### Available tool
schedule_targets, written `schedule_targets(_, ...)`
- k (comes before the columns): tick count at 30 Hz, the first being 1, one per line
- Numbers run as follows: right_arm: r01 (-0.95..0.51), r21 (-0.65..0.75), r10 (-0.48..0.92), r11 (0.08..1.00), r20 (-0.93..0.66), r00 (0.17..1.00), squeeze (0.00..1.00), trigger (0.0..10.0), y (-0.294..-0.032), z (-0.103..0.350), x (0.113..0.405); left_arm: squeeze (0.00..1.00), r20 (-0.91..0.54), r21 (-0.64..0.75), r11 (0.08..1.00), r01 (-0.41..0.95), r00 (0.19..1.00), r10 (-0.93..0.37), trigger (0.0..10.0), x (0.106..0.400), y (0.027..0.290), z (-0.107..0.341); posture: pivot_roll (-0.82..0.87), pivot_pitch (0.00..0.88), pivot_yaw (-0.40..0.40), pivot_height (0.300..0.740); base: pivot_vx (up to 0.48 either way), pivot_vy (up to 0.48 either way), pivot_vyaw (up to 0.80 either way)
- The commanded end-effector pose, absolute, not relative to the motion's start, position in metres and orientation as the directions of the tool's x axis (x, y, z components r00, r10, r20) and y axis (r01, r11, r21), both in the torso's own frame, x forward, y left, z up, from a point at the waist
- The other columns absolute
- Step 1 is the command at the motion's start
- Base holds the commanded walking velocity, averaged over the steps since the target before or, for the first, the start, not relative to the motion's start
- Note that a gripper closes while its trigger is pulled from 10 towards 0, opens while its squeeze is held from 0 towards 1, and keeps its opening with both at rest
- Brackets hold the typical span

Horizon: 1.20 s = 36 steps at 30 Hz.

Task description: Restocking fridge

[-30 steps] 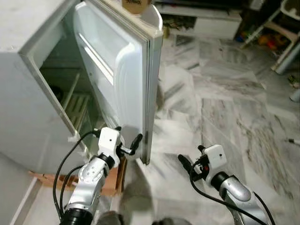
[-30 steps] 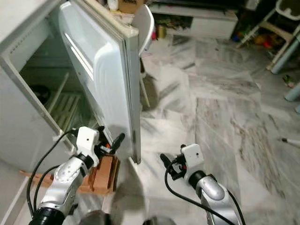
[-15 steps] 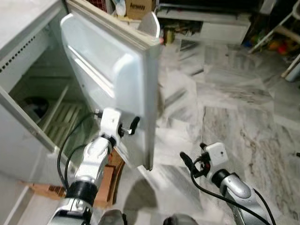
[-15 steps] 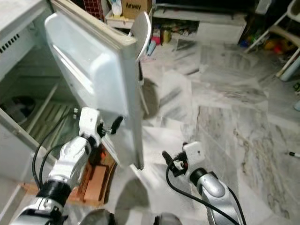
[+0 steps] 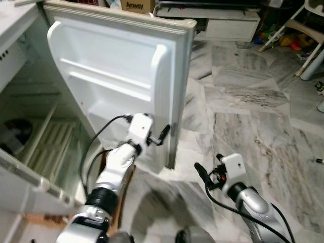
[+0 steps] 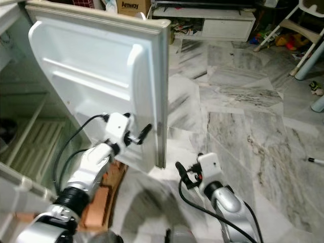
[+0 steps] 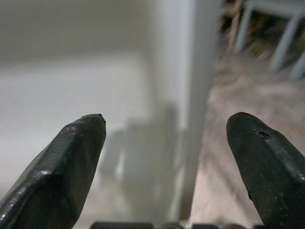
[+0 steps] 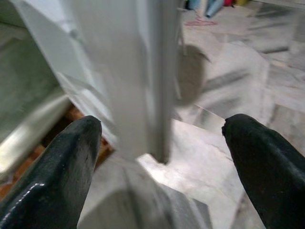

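Observation:
The white fridge stands at the left with its door swung wide, showing the bare inner door shelves. My left gripper is open and sits against the lower inner face of the door, close to its free edge. In the left wrist view the door edge runs between the two spread fingers. My right gripper is open, low over the floor and just right of the door. It faces the door edge with nothing between its fingers.
Inside the fridge are a ribbed shelf and a dark round thing. Orange blocks lie under the fridge front. A cardboard box and a low white cabinet stand behind. Marble floor stretches to the right.
The fridge door has swung further open, and my left gripper has moved right along with it. The right gripper has barely moved. The camera has also shifted.

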State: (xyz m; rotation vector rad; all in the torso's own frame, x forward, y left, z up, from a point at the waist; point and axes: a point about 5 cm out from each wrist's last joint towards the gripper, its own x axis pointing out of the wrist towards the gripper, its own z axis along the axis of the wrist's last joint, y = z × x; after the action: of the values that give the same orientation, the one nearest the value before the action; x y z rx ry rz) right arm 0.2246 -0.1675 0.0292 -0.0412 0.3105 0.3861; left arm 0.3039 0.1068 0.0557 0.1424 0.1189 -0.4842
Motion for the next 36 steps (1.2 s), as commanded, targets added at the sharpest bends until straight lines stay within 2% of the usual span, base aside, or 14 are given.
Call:
schedule_targets(1,-0.368,0.004,0.350,0.930,-0.317,0.881,0.00,10.0,-0.168,0.028,0.224,0.00,-0.160,0.121,0.893,0.434,0.896,-0.414,10.0,0.300,0.120,0.052,0.00,0.048,0.009,0.740,0.000,0.000,0.00)
schedule_targets(2,-0.368,0.004,0.350,0.930,-0.317,0.881,0.00,10.0,-0.168,0.028,0.224,0.00,-0.160,0.121,0.893,0.434,0.896,-0.414,10.0,0.300,0.120,0.052,0.00,0.048,0.009,0.740,0.000,0.000,0.00)
schedule_targets(3,-0.360,-0.005,0.340,0.933,-0.318,0.885,0.00,10.0,-0.169,0.028,0.227,0.00,-0.180,0.135,0.905,0.404,0.908,-0.379,10.0,0.290,0.133,0.046,0.02,0.058,0.009,0.740,0.000,0.000,0.00)
schedule_targets(7,-0.349,-0.024,0.324,0.937,-0.317,0.891,0.00,10.0,-0.170,0.029,0.232,0.00,-0.183,0.137,0.933,0.332,0.935,-0.306,10.0,0.276,0.152,0.045,0.04,0.067,0.003,0.740,0.000,0.000,0.00)
schedule_targets(13,-0.323,-0.043,0.296,0.945,-0.307,0.905,0.00,10.0,-0.171,0.030,0.234,0.00,-0.192,0.119,0.943,0.310,0.939,-0.284,10.0,0.264,0.161,0.039,0.03,0.056,-0.008,0.740,0.000,0.000,0.00)
schedule_targets(17,-0.280,-0.070,0.247,0.957,-0.308,0.919,0.00,10.0,-0.175,0.031,0.239,0.00,-0.187,0.097,0.944,0.315,0.937,-0.294,10.0,0.262,0.157,0.042,0.01,0.043,-0.011,0.740,0.000,0.000,0.00)
schedule_targets(22,-0.265,-0.073,0.233,0.961,-0.294,0.927,0.00,10.0,-0.175,0.033,0.241,0.00,-0.166,0.087,0.933,0.349,0.929,-0.332,10.0,0.270,0.144,0.046,0.00,0.034,-0.011,0.740,0.365,-0.297,-0.80)
schedule_targets(36,-0.261,-0.095,0.225,0.961,-0.282,0.933,0.00,10.0,-0.176,0.036,0.244,0.00,-0.134,0.061,0.879,0.472,0.877,-0.462,10.0,0.288,0.106,0.056,-0.02,0.030,-0.015,0.740,0.388,-0.277,0.00)
